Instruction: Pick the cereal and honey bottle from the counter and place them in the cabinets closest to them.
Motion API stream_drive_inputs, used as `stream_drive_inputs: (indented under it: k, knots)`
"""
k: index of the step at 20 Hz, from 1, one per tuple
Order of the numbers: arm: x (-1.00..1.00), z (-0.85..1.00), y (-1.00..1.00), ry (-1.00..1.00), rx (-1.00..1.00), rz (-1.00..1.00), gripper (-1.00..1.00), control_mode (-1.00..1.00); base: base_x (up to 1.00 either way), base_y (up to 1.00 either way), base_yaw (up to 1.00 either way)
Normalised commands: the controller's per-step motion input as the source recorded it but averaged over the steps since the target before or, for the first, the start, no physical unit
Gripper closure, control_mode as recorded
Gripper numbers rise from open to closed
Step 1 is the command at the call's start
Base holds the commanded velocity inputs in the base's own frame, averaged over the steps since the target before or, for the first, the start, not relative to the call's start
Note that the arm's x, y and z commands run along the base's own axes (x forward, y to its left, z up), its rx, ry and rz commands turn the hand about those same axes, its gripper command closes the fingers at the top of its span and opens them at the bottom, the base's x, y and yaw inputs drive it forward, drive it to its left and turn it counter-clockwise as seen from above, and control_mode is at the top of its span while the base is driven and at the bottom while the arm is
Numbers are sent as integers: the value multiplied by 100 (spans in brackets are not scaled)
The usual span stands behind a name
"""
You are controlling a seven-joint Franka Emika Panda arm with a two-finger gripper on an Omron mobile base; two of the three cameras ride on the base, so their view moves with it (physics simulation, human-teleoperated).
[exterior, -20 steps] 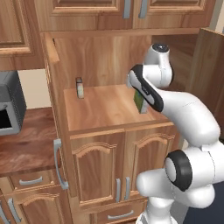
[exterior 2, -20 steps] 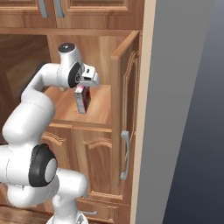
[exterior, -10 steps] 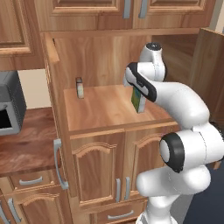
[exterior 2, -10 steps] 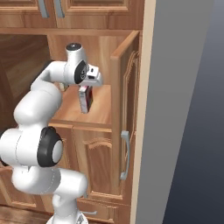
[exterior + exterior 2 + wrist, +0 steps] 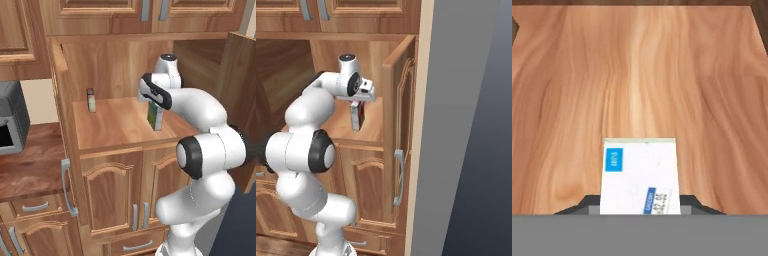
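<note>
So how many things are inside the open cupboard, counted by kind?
Slim green-sided cereal box, held upright in the shut gripper over the wooden shelf: 1
Small upright grey and tan item, too small to identify: 1
Total: 2

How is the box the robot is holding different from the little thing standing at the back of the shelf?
The cereal is a slim box, taller than the small thing, which is narrow and looks boxy. The cereal shows a green face and is gripped by the hand; the small thing looks greyish with a pale middle and stands free, touched by nothing. The cereal sits nearer the shelf's right side, the small thing at the back left. Both are upright over the same wooden shelf.
</note>
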Motion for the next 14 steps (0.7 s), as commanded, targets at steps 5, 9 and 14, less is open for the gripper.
stream_drive_inputs:
  k: [5, 9, 14]
  knots:
    - [36, -24, 1, 6, 0, 1, 100, -100, 0, 0, 0]
    - [38, -29, 2, 5, 0, 1, 100, -100, 0, 0, 0]
    - [39, -33, 3, 5, 0, 1, 100, -100, 0, 0, 0]
